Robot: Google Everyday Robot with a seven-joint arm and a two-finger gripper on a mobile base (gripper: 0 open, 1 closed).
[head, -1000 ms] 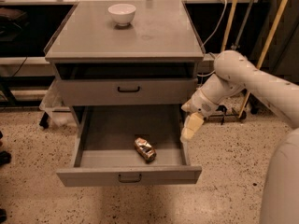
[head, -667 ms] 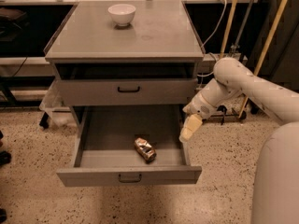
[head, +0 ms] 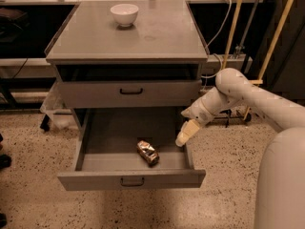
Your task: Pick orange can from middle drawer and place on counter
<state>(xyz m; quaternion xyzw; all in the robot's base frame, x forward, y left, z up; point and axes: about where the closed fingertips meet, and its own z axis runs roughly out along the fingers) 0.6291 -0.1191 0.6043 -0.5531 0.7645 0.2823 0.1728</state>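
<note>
Jaws on the arm [head: 238,92] have moved a little closer to the can [head: 147,152], above the right side of the drawer [head: 131,179]. The can lies near the drawer's front. Jaws hold nothing; they are fully open. Grabbing comes next.

My one camera looks down from high in front, fairly near, on the counter [head: 162,37] and open middle drawer [head: 95,178]. The gripper [head: 184,136] shows right of centre, at the drawer's right wall.
</note>
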